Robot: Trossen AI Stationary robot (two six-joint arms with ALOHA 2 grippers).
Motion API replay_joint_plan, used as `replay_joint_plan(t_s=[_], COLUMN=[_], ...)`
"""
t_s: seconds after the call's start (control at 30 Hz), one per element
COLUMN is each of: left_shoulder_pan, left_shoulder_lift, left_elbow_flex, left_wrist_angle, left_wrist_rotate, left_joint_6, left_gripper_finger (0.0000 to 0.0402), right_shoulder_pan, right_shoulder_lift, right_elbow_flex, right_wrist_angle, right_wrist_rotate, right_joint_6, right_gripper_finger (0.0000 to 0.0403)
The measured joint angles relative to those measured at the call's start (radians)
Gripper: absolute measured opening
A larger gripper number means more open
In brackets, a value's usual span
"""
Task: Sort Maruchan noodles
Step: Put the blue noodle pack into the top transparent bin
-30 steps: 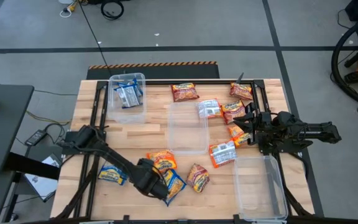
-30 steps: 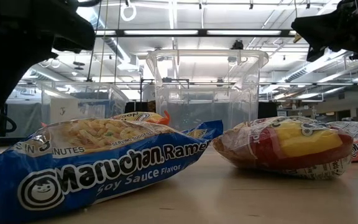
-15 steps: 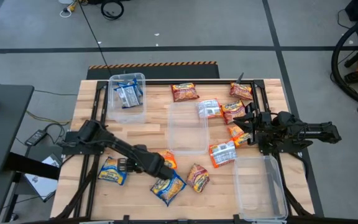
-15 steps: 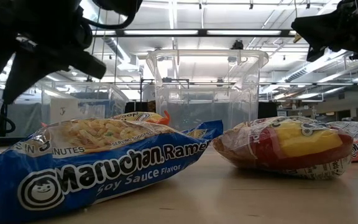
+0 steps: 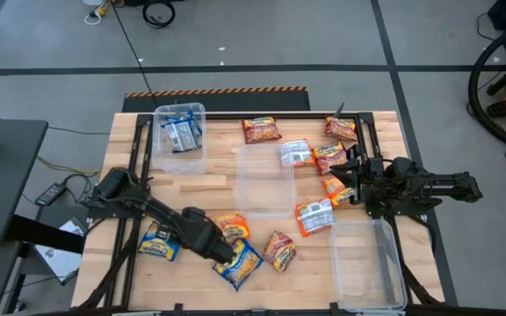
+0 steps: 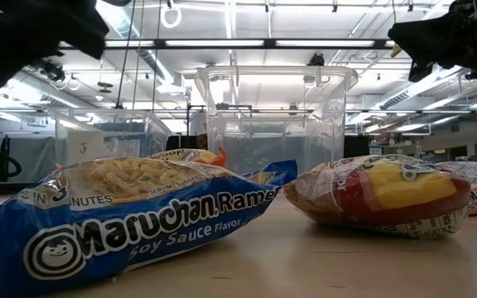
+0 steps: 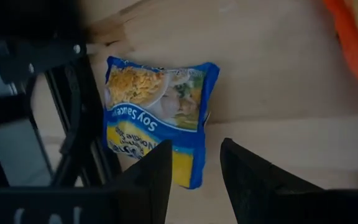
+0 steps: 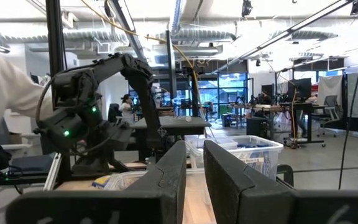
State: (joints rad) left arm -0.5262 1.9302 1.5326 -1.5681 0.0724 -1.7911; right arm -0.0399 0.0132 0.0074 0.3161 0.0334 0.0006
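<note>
The high camera looks straight down on the whole table [image 5: 191, 189] and both my arms. The low one sits at table-top height, very close to a blue packet [image 6: 131, 219], facing level toward the clear bin [image 6: 276, 116] and the room behind. My left wrist camera looks down past my fingers [image 7: 151, 177] at another blue packet [image 7: 157, 121] just ahead; the high view shares it. My right wrist camera faces level across the table at my left arm [image 8: 92, 118].

Three clear bins [image 5: 265, 180], about eleven noodle packets [image 5: 239, 262]: three blue, four red, four orange-and-white.
</note>
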Motion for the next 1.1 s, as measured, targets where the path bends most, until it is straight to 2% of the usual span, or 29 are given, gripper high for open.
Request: replay_joint_plan(t_s=[0.17, 0.23, 0.4, 0.5, 0.63, 0.87, 1.1], left_shoulder_pan=[-0.050, -0.062, -0.052, -0.038, -0.026, -0.024, -0.021], left_shoulder_lift=[0.001, 0.004, 0.028, 0.056, 0.100, 0.159, 0.235], left_elbow_flex=[-0.001, -0.001, -0.002, -0.002, -0.002, -0.002, -0.002], left_wrist_angle=[0.014, 0.042, 0.058, 0.043, 0.046, 0.054, 0.002], left_wrist_rotate=[-0.004, -0.042, -0.116, -0.122, -0.091, -0.020, 0.032], left_joint_6=[0.026, 0.031, 0.101, 0.128, 0.119, 0.082, 0.071], left_gripper_finger=[0.0142, 0.0142, 0.0142, 0.0142, 0.0156, 0.0213, 0.0206], right_shoulder_pan=[0.000, 0.000, 0.000, 0.000, 0.000, 0.000, 0.000], right_shoulder_lift=[0.000, 0.000, 0.000, 0.000, 0.000, 0.000, 0.000], right_elbow_flex=[0.000, 0.000, 0.000, 0.000, 0.000, 0.000, 0.000], right_wrist_angle=[0.004, 0.004, 0.004, 0.002, 0.004, 0.004, 0.004], right_wrist_rotate=[0.000, 0.000, 0.000, 0.000, 0.000, 0.000, 0.000], right_joint_6=[0.000, 0.000, 0.000, 0.000, 0.000, 0.000, 0.000], right_gripper_finger=[0.0064, 0.0064, 0.0064, 0.0064, 0.0064, 0.0064, 0.0064])
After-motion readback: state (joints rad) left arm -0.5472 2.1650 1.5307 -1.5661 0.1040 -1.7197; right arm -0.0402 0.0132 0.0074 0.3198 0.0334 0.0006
